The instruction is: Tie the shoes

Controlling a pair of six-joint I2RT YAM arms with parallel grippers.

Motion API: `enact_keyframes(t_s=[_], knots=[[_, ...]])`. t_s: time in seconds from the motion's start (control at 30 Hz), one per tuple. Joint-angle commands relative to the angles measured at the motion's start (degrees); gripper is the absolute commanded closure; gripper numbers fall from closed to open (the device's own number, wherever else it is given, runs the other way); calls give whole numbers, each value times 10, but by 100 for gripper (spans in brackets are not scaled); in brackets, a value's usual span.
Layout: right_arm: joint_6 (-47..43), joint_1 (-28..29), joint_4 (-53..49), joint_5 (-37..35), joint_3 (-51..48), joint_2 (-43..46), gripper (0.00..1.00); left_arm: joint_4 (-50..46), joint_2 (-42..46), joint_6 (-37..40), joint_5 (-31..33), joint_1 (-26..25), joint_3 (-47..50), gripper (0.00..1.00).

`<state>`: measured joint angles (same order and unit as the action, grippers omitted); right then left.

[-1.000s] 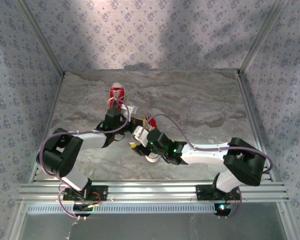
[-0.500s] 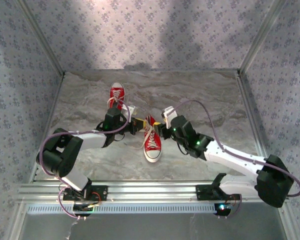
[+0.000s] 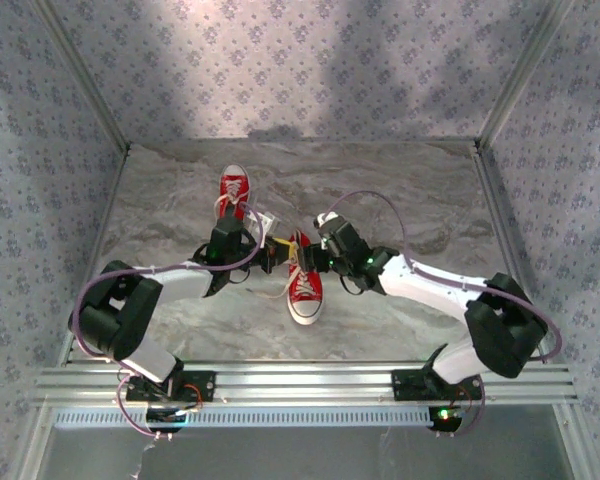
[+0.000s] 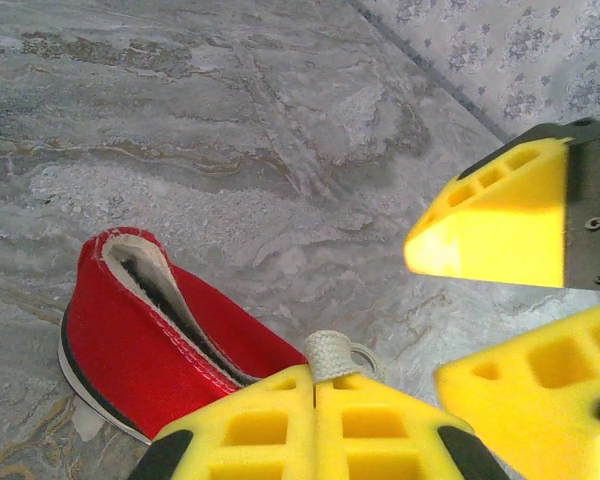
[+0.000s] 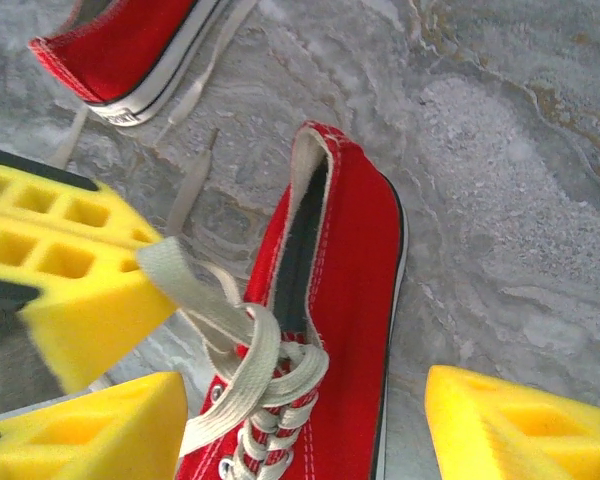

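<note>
Left of centre on the marbled table (image 3: pixel 410 200), the two red shoes lie apart. The far shoe (image 3: pixel 234 190) is set toward the back-left corner. The near shoe (image 3: pixel 304 288) lies mid-table, its white toe cap pointing at the arm bases. Both arms reach inward and meet over the near shoe's laced top.

The left gripper (image 3: pixel 272 254) has its yellow fingers pressed tight together on a white lace (image 4: pixel 330 352), and a small loop pokes out above them. In the right wrist view that lace curves loosely from the shoe's eyelets up to the pinching finger.

The right gripper (image 3: pixel 313 262) sits just beside it, jaws spread wide with one finger on either side of the shoe's tongue and nothing held. The two sets of fingertips are very close, with little slack between them.

Bare marble stretches off to the right and along the back edge. Patterned walls (image 3: pixel 310 70) enclose three sides, and an aluminium rail (image 3: pixel 300 380) lines the front.
</note>
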<state>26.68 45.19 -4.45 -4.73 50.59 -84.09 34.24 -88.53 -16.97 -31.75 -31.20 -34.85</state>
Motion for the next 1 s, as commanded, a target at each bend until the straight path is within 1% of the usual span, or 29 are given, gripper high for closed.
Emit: enact_keyframes(t_s=[0.0,0.27,0.37,0.47,0.63,0.7,0.8,0.97], knots=[[22,-8,-19,8,32,-23,36,1,16,16,-16,-4,-11,100],[23,-16,-7,39,41,-60,37,2,18,18,-17,-5,-9,100],[37,-21,-27,12,42,-66,42,1,20,19,-16,-4,-8,100],[50,-27,-26,-10,28,-53,46,-3,22,21,-11,-4,-7,100],[62,-35,-6,-13,-2,-18,49,-2,17,19,-9,-4,-7,100],[68,-37,-7,-15,-7,-12,53,0,15,19,-10,-4,-6,100],[72,-40,-12,-16,-9,-16,57,2,13,18,-11,-4,-7,100],[78,-42,-18,-5,-7,-39,59,2,14,17,-11,-4,-6,100]])
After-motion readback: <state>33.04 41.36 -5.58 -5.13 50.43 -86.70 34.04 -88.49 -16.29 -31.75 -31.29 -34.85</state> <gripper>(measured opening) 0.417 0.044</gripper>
